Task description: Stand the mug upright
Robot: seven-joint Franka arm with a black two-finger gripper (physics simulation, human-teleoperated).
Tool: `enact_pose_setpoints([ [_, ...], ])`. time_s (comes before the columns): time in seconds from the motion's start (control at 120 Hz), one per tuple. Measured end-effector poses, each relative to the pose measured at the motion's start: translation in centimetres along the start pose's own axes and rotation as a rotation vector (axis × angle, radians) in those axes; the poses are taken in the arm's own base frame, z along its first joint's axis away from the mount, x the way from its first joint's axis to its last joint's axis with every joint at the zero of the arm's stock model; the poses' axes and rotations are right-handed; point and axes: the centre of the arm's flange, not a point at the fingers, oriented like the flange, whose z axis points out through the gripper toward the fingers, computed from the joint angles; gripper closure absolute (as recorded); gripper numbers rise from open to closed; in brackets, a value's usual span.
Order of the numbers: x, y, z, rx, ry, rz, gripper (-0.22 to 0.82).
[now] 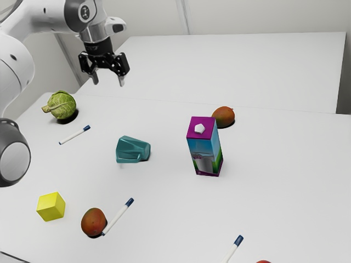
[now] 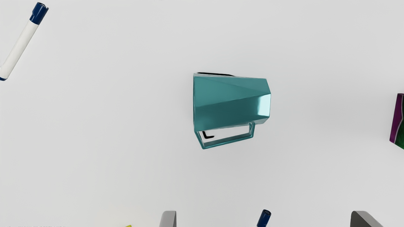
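Showing a teal faceted mug (image 1: 132, 150) tipped over on its side on the white bench (image 1: 164, 219), mouth end toward the exterior view's left, narrower base toward the carton, handle sticking out on the side nearer the fingers in the wrist view. Black two-finger gripper (image 1: 108, 78) up in the air toward the bench's far edge, clear of the mug, fingers spread wide, nothing held. Tall purple, blue and green carton with a white cap (image 1: 205, 145) upright, well apart from the mug, to the exterior view's right of it; reddish-green oval mango (image 1: 224, 116) just behind it, near the far edge. Round green cabbage (image 1: 61, 105) near the far corner at the exterior view's left; slim white marker with blue cap (image 1: 75, 135) lying between cabbage and mug. Yellow cube (image 1: 51, 206) toward the bench's near corner at the exterior view's left, second reddish mango (image 1: 94, 221) near it, another white blue-capped marker (image 1: 118, 216) lying just beside that mango. Third blue-capped marker (image 1: 234, 247) and a small bit of something red (image 1: 264, 261) farther along toward the near edge, both cut off, red item too little visible to identify
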Motion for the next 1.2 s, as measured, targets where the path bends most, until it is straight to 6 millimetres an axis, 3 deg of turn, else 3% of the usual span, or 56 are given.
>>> enact_pose_setpoints([
  [0.167, -0.3, -0.8, 0.6, -0.003, -0.015, -0.015, 0.0],
  [0.233, -1.7, -2.3, 1.0, -0.034, -0.032, -0.036, 0.0],
  [0.3, -3.9, -4.3, 3.1, -0.078, -0.059, -0.06, 0.0],
  [0.442, -7.8, -8.1, 9.8, -0.195, -0.093, -0.136, 0.0],
  [0.617, -9.1, -12.4, 15.9, -0.355, -0.015, -0.264, 0.0],
  [0.717, -8.6, -12.2, 17.5, -0.466, 0.055, -0.299, 0.0],
  [1.033, -6.4, -9.1, 23.0, -0.728, 0.173, -0.333, 0.0],
  [1.2, -6.4, -11.2, 25.3, -0.748, 0.218, -0.335, 0.0],
])
